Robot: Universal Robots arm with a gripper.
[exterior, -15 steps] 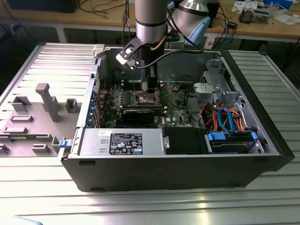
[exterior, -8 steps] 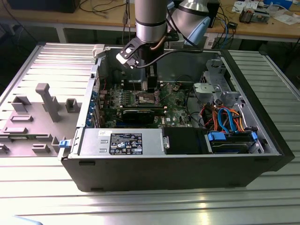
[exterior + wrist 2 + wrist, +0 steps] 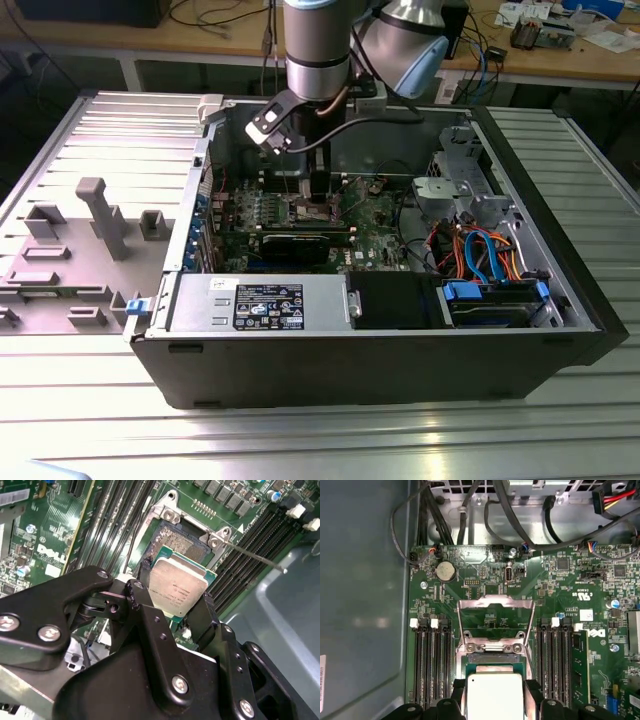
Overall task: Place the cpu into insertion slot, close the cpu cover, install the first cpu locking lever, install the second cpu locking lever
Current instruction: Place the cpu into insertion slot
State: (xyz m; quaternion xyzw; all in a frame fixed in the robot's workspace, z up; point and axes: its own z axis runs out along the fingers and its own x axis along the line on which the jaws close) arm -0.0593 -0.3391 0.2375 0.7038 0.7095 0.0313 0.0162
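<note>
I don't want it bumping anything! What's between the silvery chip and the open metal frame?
In the first wrist view, a silvery screwed hinge bar and the dark square socket's edge separate the silvery square chip from the thin silvery frame.

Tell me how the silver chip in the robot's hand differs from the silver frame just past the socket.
The cpu is a solid plate; the cpu cover is a frame with a cut-out middle showing green board. The cpu is gripped in the hand; the cpu cover is free, swung open off the insertion slot. Both are silvery and squarish.
</note>
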